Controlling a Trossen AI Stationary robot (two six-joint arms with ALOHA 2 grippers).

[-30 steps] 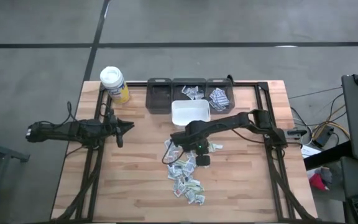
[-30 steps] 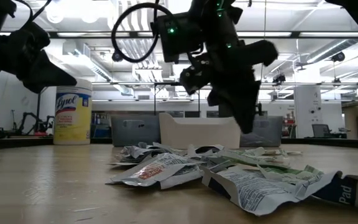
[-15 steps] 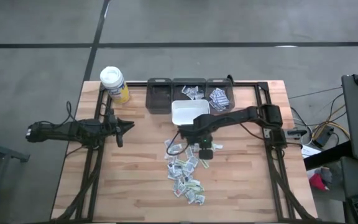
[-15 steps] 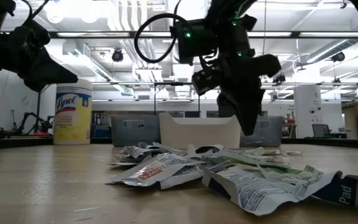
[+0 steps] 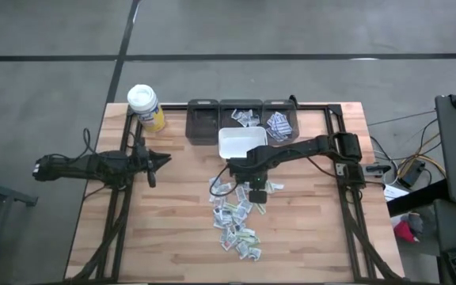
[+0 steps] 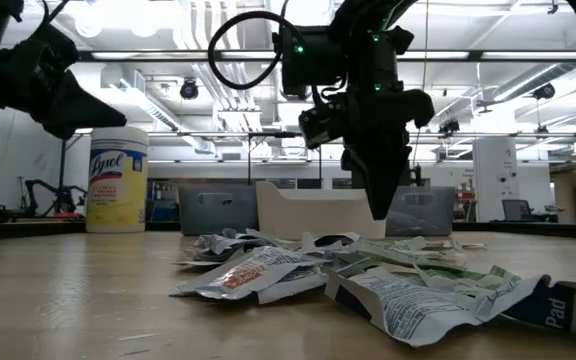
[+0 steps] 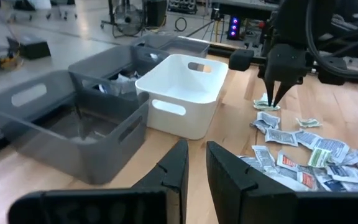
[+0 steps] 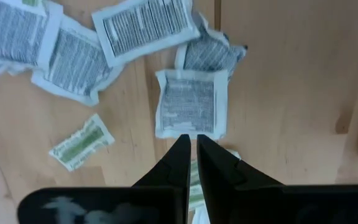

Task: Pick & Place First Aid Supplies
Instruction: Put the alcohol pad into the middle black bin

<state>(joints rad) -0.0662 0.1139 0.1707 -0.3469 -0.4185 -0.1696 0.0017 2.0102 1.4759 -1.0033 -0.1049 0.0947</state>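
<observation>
My right claw (image 5: 253, 183), pressed together and empty, has shifted slightly toward 12 o'clock and now points down over the first aid supplies (image 5: 236, 214) mid-surface, lining up another pick.

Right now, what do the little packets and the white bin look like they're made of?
Packets: likely paper or paper-foil, matte, with printed text and crimped, wrinkled edges.
White bin: apparently molded plastic, smooth with a slight sheen, rounded corners and cut-out handle slots.
</observation>
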